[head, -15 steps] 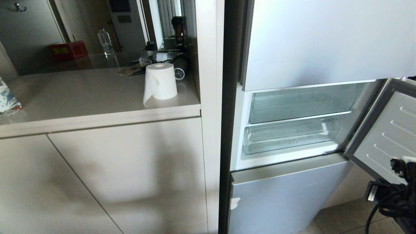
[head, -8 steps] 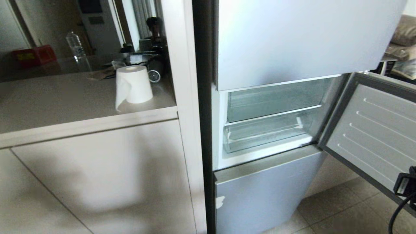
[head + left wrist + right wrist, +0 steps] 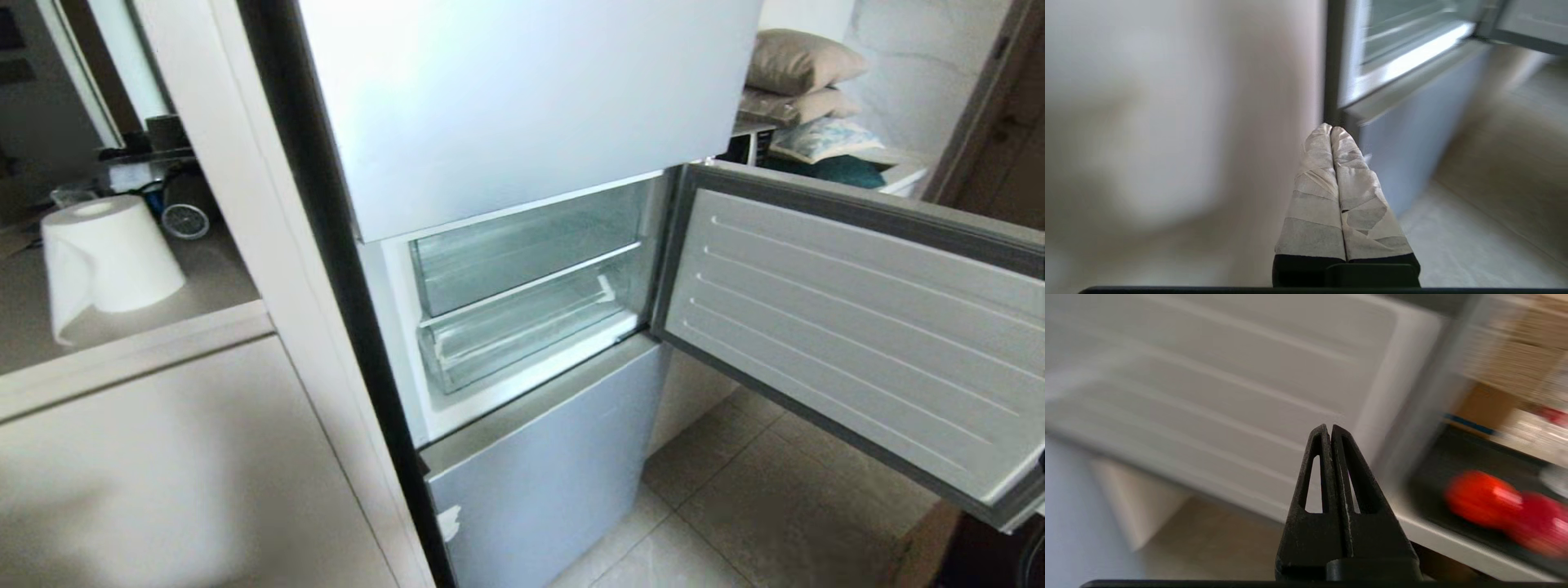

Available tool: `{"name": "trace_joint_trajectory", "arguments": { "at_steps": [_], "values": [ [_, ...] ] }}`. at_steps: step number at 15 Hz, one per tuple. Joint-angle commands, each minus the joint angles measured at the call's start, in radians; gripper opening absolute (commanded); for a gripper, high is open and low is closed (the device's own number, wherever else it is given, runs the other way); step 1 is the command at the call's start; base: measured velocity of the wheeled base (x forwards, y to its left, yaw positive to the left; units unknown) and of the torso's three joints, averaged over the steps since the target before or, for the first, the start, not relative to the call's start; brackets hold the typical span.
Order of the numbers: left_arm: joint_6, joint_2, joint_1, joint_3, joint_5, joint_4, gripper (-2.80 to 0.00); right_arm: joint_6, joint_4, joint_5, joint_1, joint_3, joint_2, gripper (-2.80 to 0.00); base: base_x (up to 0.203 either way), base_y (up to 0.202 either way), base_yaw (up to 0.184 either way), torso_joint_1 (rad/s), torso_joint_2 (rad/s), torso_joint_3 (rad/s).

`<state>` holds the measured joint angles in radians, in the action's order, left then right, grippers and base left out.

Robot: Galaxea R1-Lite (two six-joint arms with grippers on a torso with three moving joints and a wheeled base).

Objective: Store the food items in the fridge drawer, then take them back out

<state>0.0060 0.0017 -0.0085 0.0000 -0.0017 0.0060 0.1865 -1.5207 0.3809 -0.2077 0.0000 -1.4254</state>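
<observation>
My two red fruits [image 3: 1506,510] smear into blurs, one cut by the edge (right wrist view). Neither of my arms shows from the head.

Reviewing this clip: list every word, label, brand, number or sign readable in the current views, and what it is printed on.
None can be read.
The fridge fronts and the open door are plain, with no brand showing.
The round dial on the counter is too small to read.
The boxes in the right wrist view are too blurred to read.

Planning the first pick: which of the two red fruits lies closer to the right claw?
The orange-red fruit; it lies between the right claw and the deeper red fruit.
</observation>
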Motion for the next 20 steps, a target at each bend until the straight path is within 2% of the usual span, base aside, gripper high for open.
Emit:
{"name": "trace_joint_trajectory", "arguments": {
  "at_steps": [1,8,10,12,13,14,16,18,20],
  "values": [
    [0.000,0.001,0.001,0.000,0.000,0.000,-2.80,0.001,-0.005,0.001,-0.004,0.000,0.029,-2.80,0.002,0.010,-0.176,-0.002,0.01,-0.002],
    [0.000,0.001,0.001,0.000,0.000,0.000,-2.80,-0.025,-0.002,-0.001,-0.016,-0.014,0.041,-2.80,0.000,0.005,-0.166,0.000,0.00,0.001],
    [0.000,0.001,-0.001,0.000,0.000,0.000,-2.80,-0.072,0.026,-0.048,-0.110,-0.085,0.023,-2.80,-0.001,0.002,-0.040,0.001,0.00,0.001],
    [0.000,0.001,-0.001,0.000,0.000,0.000,-2.80,-0.142,0.137,-0.171,-0.295,-0.223,0.000,-2.80,0.000,0.000,0.000,0.000,0.00,0.000],
    [0.000,0.001,0.000,0.000,0.000,0.000,-2.80,-0.201,0.228,-0.245,-0.363,-0.313,-0.009,-2.80,0.000,0.000,0.000,0.000,0.00,0.000],
    [0.000,0.001,-0.001,0.000,0.000,0.000,-2.80,-0.294,0.351,-0.329,-0.429,-0.419,-0.025,-2.80,0.000,0.000,0.000,0.000,0.00,0.000],
    [0.000,0.001,-0.001,0.000,0.000,0.000,-2.80,-0.523,0.575,-0.475,-0.514,-0.608,-0.095,-2.80,0.000,0.000,0.000,0.000,0.00,0.000],
    [0.000,0.001,0.001,0.000,0.000,0.000,-2.80,-0.741,0.675,-0.612,-0.564,-0.747,-0.210,-2.80,0.000,0.000,0.000,0.000,0.00,0.000],
    [0.000,0.001,0.001,0.000,0.000,0.000,-2.80,-0.876,0.700,-0.701,-0.578,-0.841,-0.313,-2.80,0.000,0.000,0.000,0.000,0.00,0.000]
  ]
}}
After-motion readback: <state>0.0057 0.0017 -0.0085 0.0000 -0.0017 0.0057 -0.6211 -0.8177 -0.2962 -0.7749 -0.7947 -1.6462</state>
